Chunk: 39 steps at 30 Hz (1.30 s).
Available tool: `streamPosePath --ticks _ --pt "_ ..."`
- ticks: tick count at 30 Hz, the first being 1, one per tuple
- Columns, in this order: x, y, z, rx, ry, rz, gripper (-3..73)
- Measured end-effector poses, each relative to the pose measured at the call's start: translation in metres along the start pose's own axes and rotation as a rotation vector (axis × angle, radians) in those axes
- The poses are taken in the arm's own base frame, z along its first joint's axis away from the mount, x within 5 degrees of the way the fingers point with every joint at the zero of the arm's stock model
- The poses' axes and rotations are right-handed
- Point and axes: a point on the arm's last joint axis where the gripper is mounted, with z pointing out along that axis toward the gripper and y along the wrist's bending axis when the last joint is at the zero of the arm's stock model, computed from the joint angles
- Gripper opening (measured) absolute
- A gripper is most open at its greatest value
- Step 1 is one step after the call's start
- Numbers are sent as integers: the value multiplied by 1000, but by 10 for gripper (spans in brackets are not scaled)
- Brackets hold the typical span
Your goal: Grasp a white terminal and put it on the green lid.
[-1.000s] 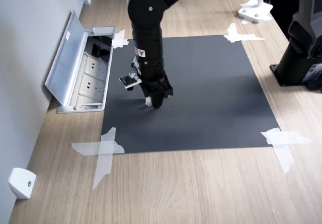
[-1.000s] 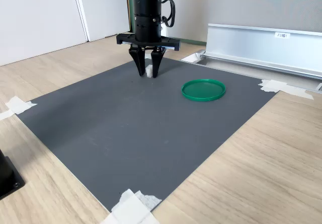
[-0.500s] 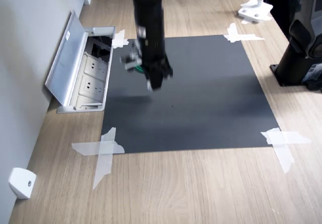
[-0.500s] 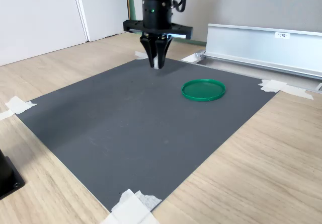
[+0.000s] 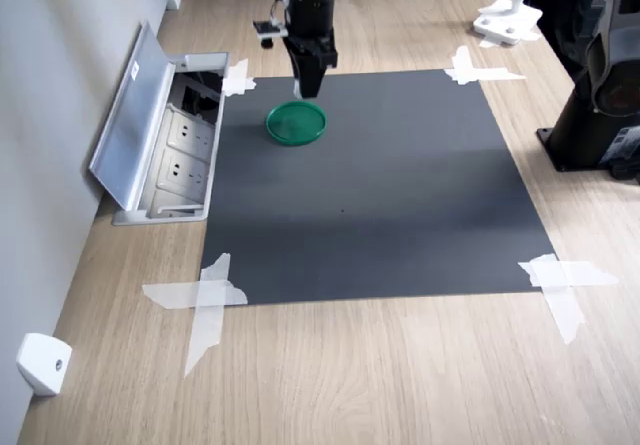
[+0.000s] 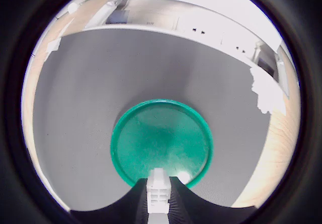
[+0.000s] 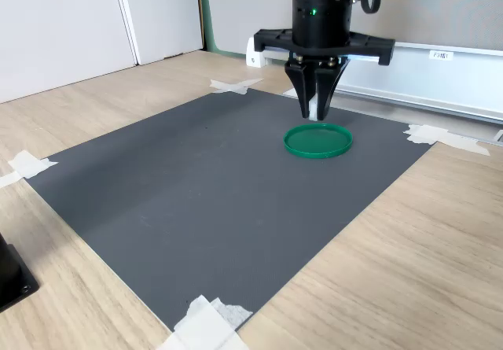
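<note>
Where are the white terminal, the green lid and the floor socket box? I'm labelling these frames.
white terminal (image 6: 157, 193): wrist view, its ribbed face between the jaws.
green lid (image 7: 317, 141): second exterior view, bare centre of the disc.
socket box (image 5: 178, 161): first exterior view, its outlet panel.

green lid: glossy plastic | mat: matt dark sheet | table: wood grain

Dark grey mat, corners fixed with white tape strips — wooden tabletop; open socket box at the mat's edge.
</note>
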Motion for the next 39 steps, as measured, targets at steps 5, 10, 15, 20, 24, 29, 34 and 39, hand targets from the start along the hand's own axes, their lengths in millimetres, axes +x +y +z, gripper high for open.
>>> streamPosePath --ticks 5,10,15,20,24,29,34,39 --pt "-4 0 20 -32 -5 -24 92" --pt "-7 6 21 -87 -40 -69 92" --pt "-7 5 21 -83 -38 -87 127" --pt "-6 5 21 -75 -30 -98 237" --pt "-6 4 21 -68 -29 -102 370" --pt "-6 0 19 -18 -28 -99 504" --pt "-5 2 -17 48 -78 -74 552" --pt "12 23 -69 55 -188 -41 552"
